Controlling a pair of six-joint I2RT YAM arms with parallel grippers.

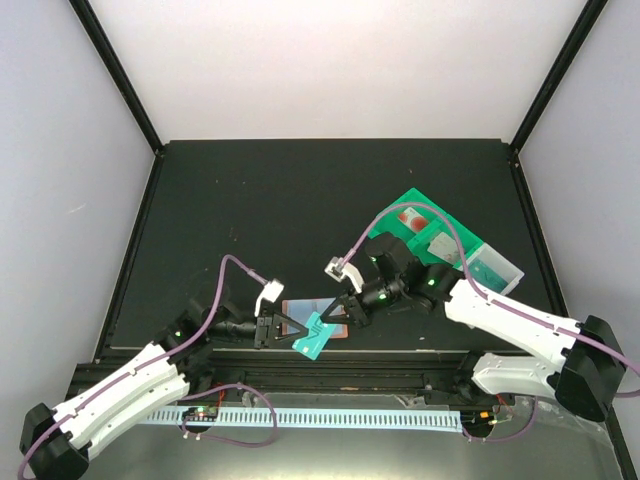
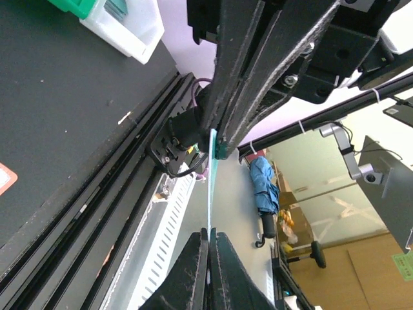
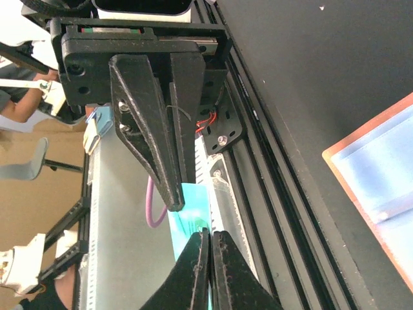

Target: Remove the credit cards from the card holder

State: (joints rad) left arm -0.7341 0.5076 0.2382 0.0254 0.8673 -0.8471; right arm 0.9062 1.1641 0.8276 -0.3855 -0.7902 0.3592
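Left claw [image 1: 303, 333] and right claw [image 1: 336, 317] each pinched opposite ends of the teal credit card [image 1: 316, 340], near the opened card holder [image 1: 298, 306] on the dark surface [image 1: 300, 200].

Readable text, labels, brands, numbers: none that we could make out. We noted white marks on the teal card [image 1: 316, 334], too small to read; printing inside the green bin [image 1: 425, 200] was equally blurred.

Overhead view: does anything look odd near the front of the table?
Yes: the teal card is pinched from opposite ends by the left gripper and the right gripper at once, tilted in the air beside the open card holder.
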